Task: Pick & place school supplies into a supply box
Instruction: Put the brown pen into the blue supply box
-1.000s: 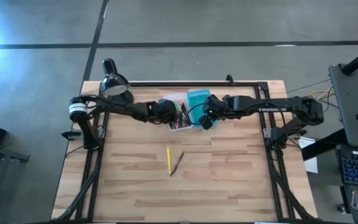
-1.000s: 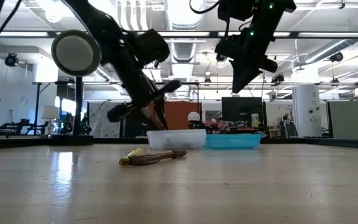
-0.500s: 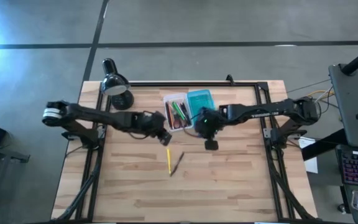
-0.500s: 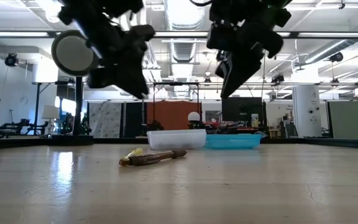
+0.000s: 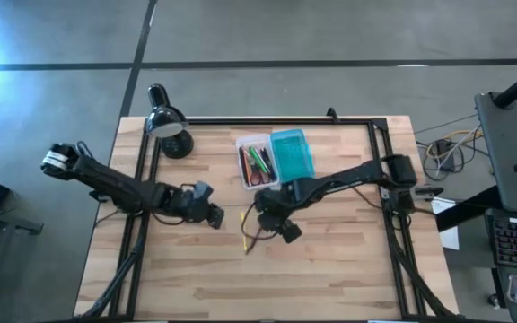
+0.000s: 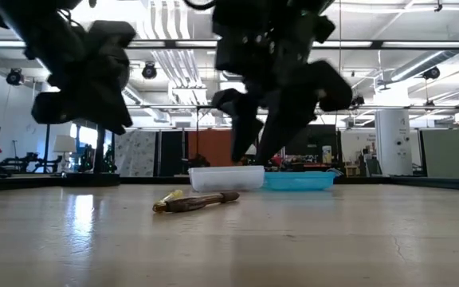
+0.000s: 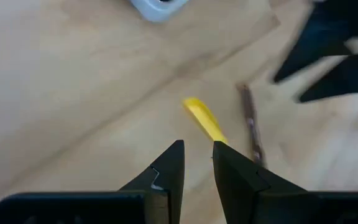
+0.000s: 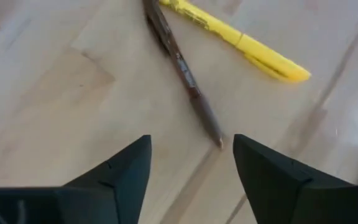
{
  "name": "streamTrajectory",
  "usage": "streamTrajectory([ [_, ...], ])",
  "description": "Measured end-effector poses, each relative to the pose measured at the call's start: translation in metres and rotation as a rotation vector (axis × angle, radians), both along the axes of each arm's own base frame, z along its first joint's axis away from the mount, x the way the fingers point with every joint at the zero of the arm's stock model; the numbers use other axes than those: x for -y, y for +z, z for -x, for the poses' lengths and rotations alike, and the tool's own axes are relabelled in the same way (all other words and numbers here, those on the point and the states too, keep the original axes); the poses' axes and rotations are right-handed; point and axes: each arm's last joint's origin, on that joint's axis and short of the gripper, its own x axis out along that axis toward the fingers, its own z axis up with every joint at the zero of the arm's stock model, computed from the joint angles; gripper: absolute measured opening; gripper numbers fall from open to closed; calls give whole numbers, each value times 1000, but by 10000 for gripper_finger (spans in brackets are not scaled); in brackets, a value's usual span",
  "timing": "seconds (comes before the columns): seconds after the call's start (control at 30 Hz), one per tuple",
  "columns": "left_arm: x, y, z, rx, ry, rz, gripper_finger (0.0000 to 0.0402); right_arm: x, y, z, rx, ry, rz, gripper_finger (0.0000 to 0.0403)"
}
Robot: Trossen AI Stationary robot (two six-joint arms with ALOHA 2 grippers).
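A yellow pen (image 5: pixel 243 231) and a dark pen (image 5: pixel 257 235) lie flat on the wooden table, side by side. The supply box (image 5: pixel 255 164), a clear tray holding green, red and dark supplies, stands at the far middle, its teal lid (image 5: pixel 293 154) beside it. My right gripper (image 8: pixel 191 155) hangs open just above the dark pen (image 8: pixel 182 68), whose tip points between the fingers; it touches nothing. My left gripper (image 7: pixel 196 155) is left of the yellow pen (image 7: pixel 205 121), open by a narrow gap with nothing in it.
A black desk lamp (image 5: pixel 170 133) stands at the far left corner. A dark frame (image 5: pixel 267 120) runs along the table's far, left and right sides. Bare wood lies near the front edge.
Both grippers have left the supply box and come toward the table's near edge. My right gripper has gone down and leftward to the two pens and has opened wide. My left gripper has drawn back toward the left edge. The pens have not moved.
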Motion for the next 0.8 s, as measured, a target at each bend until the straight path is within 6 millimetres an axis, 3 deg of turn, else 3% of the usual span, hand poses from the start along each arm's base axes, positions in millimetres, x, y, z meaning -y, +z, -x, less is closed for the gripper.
streamTrajectory([
  [0.17, 14, 1, 8, 39, -50, 15, 68, -7, -18, -22, -20, 2, 42, 226],
  [0.33, 22, 1, 9, 53, -91, 15, 68, -7, -38, -36, -60, -7, 64, 202],
  [0.47, 25, 1, 9, 54, -101, 13, 68, -7, -48, -35, -112, -8, 71, 154],
  [0.63, 24, 1, 10, 58, -88, -9, 68, -7, -58, -32, -160, -36, 64, 64],
  [0.7, 24, 1, 10, 60, -82, -15, 68, -7, -57, -31, -174, -60, 57, 30],
  [0.8, 24, 1, 10, 61, -80, -18, 68, -7, -44, -26, -187, -114, 18, 22],
])
